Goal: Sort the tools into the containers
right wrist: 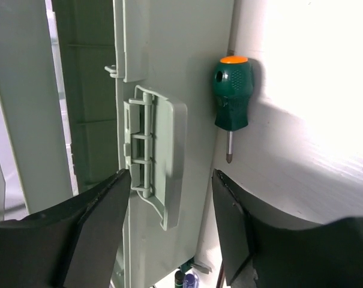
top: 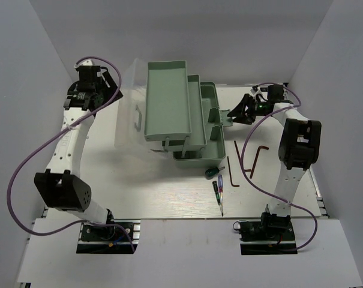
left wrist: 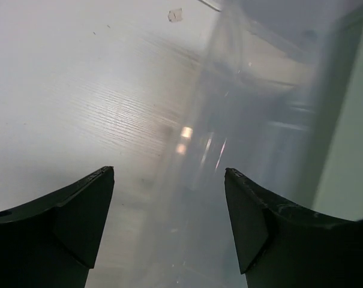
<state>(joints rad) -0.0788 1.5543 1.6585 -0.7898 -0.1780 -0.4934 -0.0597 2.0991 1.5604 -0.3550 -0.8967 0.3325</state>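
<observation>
The mint-green toolbox [top: 196, 129] stands open mid-table with its fold-out trays [top: 166, 99] raised and its translucent lid [top: 128, 108] swung left. Three dark hex keys [top: 237, 153] lie right of it, the stubby green screwdriver [top: 212, 172] at its near right corner, and two slim screwdrivers [top: 218, 193] nearer me. My left gripper [top: 112, 84] is open and empty beside the lid [left wrist: 259, 120]. My right gripper [top: 238, 113] is open, its jaws straddling the toolbox side latch [right wrist: 163, 162] without touching it. The stubby screwdriver [right wrist: 232, 96] shows beyond it.
White walls enclose the table on the left, back and right. The toolbox's deep base [top: 208, 102] and trays look empty. A purple handle tip [right wrist: 190, 280] shows at the bottom of the right wrist view. Purple cables loop off both arms.
</observation>
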